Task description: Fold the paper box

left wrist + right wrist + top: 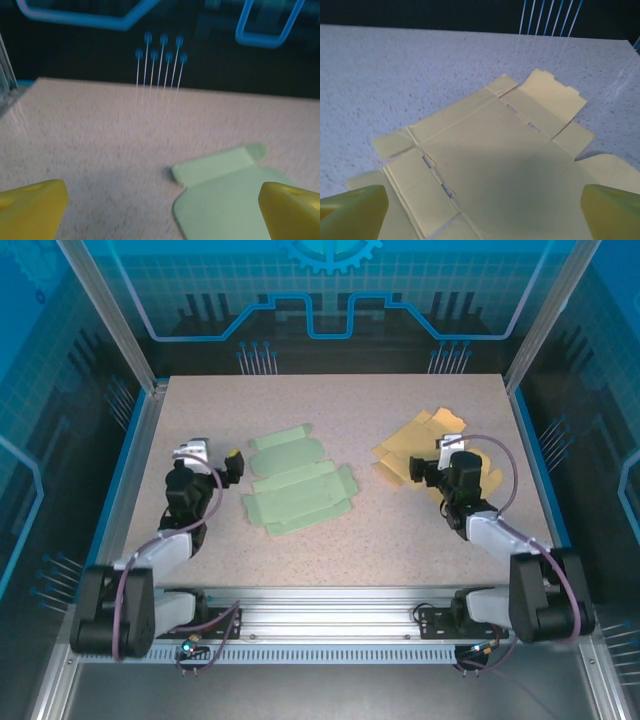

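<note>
As I judge it, nothing is folded yet. Both blanks lie flat on the speckled beige counter [330,575], so the step in hand is the first approach to a flap.

To do it well, I would work one sheet at a time. One set of jaws should press down on the middle panel so the paper cannot skate. The other should come in low at a free outer flap, slip one tip under its edge and lift along the scored crease. Flat paper offers no lip, so a steep descent would probably only push it or crumple it. I would also narrow the jaws before going down, so they don't drag the neighbouring flaps.

The left jaws stand as wide as they go, holding nothing and touching nothing. Their yellow fingertips [30,205] hang over bare counter. The pale green flat die-cut paper box blank [298,485] lies ahead of them and off to their right, with its near corner reaching in by the right-hand tip.

The right jaws are just as wide and empty. The yellow flat die-cut paper box blank [490,150] lies straight beneath and ahead of them, spreading across the whole gap between the tips. Those tips do not touch the sheet.
</note>
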`<state>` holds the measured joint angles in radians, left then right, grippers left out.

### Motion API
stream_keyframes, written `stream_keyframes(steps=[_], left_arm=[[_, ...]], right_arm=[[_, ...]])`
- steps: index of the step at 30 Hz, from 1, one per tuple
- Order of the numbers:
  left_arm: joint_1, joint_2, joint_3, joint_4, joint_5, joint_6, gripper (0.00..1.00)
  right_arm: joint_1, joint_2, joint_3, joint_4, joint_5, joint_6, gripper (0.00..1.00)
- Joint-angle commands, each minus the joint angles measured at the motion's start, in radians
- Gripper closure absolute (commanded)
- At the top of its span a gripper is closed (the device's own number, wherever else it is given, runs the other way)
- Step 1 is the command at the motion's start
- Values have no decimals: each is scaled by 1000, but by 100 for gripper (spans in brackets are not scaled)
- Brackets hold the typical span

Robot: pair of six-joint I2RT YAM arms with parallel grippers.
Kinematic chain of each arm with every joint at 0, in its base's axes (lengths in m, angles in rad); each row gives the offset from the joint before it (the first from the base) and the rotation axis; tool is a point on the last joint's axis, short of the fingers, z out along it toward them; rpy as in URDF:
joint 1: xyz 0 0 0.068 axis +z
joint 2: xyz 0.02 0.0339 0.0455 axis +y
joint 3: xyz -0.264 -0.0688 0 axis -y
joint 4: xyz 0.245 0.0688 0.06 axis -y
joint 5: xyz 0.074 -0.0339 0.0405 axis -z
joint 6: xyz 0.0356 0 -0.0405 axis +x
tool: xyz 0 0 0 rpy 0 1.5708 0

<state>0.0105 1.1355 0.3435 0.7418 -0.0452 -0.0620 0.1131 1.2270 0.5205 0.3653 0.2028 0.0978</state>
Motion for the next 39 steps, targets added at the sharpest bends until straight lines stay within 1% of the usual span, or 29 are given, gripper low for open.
stream_keyframes(steps=[1,4,5,8,12,17,19,22,26,29,33,36,39], left_arm=[[0,-101,42,-178,4,-139,1],[-5,-133,103,-324,38,-244,1],[-8,-133,120,-369,41,-286,1],[-27,-118,133,-459,53,-389,1],[-90,-85,151,-589,46,-455,1],[-141,-26,176,-718,44,-478,1],[-149,-1,178,-737,56,-479,1],[-155,23,168,-720,71,-492,1],[-162,52,168,-683,97,-505,1],[-167,75,183,-680,108,-497,1],[-168,93,192,-661,112,-499,1],[-173,104,200,-653,113,-500,1],[-176,112,207,-654,112,-498,1]], right_arm=[[43,-102,75,-276,64,157,0],[73,-170,123,-441,49,287,0],[88,-185,133,-478,32,312,0],[154,-197,147,-556,34,406,0],[255,-129,160,-578,-46,517,0],[389,19,234,-564,-133,588,0],[432,90,274,-546,-177,608,1],[477,203,327,-511,-239,642,8],[489,327,415,-572,-195,644,13],[484,367,431,-587,-184,652,14],[484,412,423,-570,-226,681,20],[496,445,395,-518,-280,722,29],[516,480,372,-459,-319,758,33]])
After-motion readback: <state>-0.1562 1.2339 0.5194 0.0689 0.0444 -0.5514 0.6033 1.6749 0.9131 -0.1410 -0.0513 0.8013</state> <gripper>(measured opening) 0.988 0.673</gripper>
